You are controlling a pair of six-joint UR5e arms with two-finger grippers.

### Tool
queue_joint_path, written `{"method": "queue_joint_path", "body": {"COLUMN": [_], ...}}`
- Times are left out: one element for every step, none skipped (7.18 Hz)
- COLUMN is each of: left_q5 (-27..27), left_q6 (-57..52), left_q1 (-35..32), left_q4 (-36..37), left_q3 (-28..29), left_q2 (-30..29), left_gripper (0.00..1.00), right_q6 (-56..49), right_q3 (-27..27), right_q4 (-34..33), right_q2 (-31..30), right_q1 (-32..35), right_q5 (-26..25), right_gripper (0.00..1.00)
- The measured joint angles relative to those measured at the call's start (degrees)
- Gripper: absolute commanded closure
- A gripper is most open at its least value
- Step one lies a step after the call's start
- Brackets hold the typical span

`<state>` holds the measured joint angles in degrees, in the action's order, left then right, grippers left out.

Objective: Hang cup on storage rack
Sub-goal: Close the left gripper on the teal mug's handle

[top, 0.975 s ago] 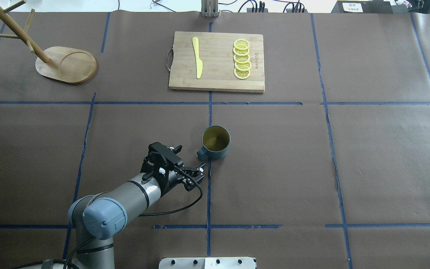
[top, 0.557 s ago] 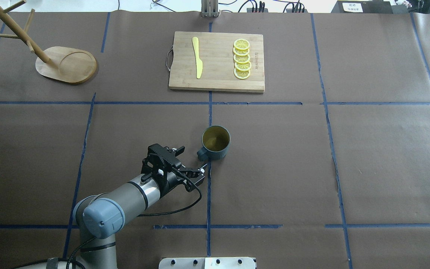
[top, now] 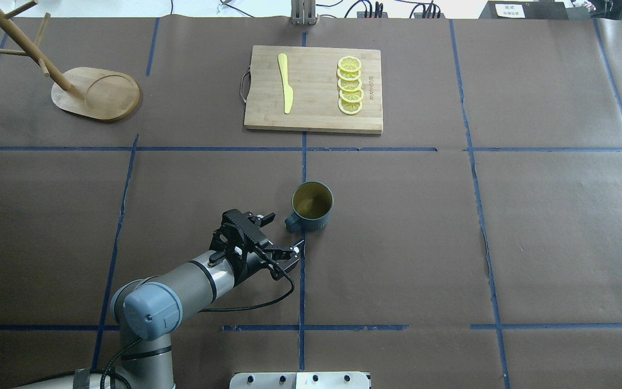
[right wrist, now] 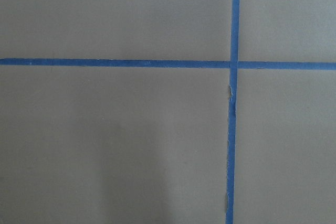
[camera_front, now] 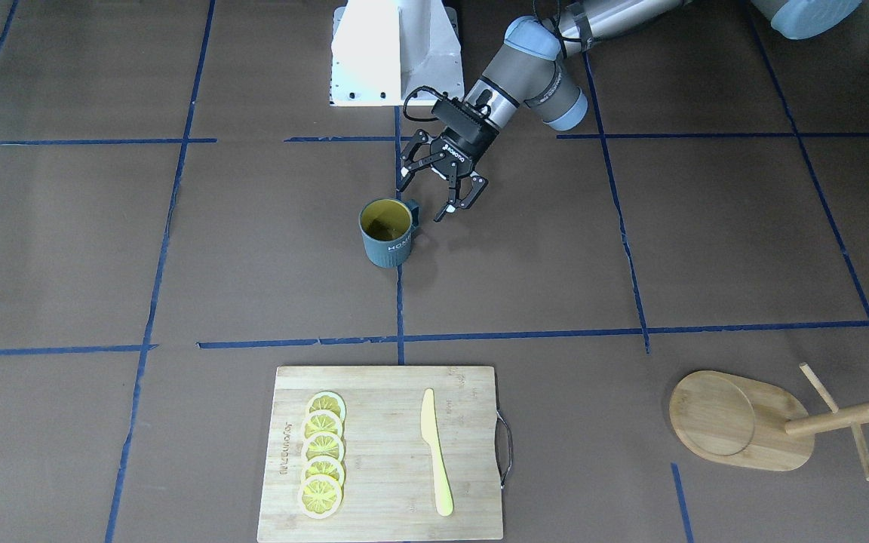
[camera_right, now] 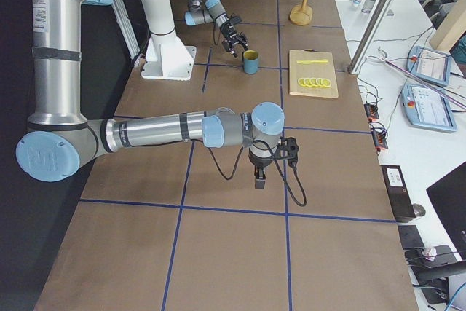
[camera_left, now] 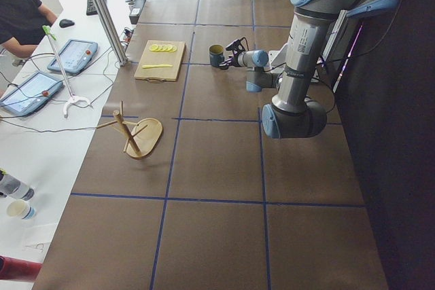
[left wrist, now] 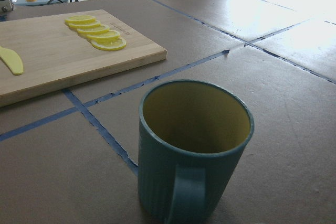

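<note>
Cup point(top: 312, 208) first: it is small and dark blue-grey, with ribs down its side and yellow inside. The front-facing view shows white letters on its wall. It has a squared loop handle. It stands upright on the brown tabletop point(top: 559, 243), near the middle of the overhead view, just right of a blue tape line point(top: 302, 286). Its handle points to the lower left of that frame, toward the left pincer point(top: 286, 232).

The left pincer is wide open and holds nothing. Its fingertips are just beside the handle but not closed on it. The left wrist view sees the cup from very close, with the handle in front. The right pincer point(camera_right: 258, 176) shows only in a side view, but it is wide open.

The storage rack point(top: 97, 94) stands in the upper left of the overhead view, well apart from the cup. A cutting board point(top: 313, 108) with lemon slices point(top: 350, 85) and a yellow knife point(top: 285, 84) lies at the top middle.

Since a second ago, the left pincer has slid a little to the right in the frame, closer to the handle. It was open then too. The cup has not moved.
</note>
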<state>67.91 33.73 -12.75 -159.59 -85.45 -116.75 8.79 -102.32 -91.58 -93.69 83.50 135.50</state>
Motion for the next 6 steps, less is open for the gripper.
{"method": "queue_joint_path", "body": {"left_q5": [0.07,0.10,0.17,0.42,0.82,1.39], "left_q6": [-0.50,-0.68,-0.76,-0.82,-0.83,-0.81], "left_q1": [-0.03,-0.16,-0.38,-0.63,-0.84,-0.91], "left_q4": [-0.09,-0.15,-0.16,-0.14,-0.12,-0.11], "left_q3": [0.26,0.73,1.25,1.75,2.10,2.30], "left_q2": [-0.25,-0.51,-0.80,-1.12,-1.39,-1.49], "left_gripper": [0.20,0.23,0.27,0.33,0.39,0.45], "right_q6": [0.00,0.00,0.00,0.00,0.00,0.02], "right_q3": [-0.03,-0.06,-0.07,-0.04,0.04,0.10], "right_q4": [0.00,0.00,0.00,-0.02,-0.06,-0.08], "right_q2": [0.00,0.00,0.00,0.00,0.00,0.00], "right_q1": [0.00,0.00,0.00,0.00,0.00,0.00], "right_q5": [0.04,0.08,0.09,0.07,0.09,0.11], "right_gripper": [0.00,0.00,0.00,0.00,0.00,0.00]}}
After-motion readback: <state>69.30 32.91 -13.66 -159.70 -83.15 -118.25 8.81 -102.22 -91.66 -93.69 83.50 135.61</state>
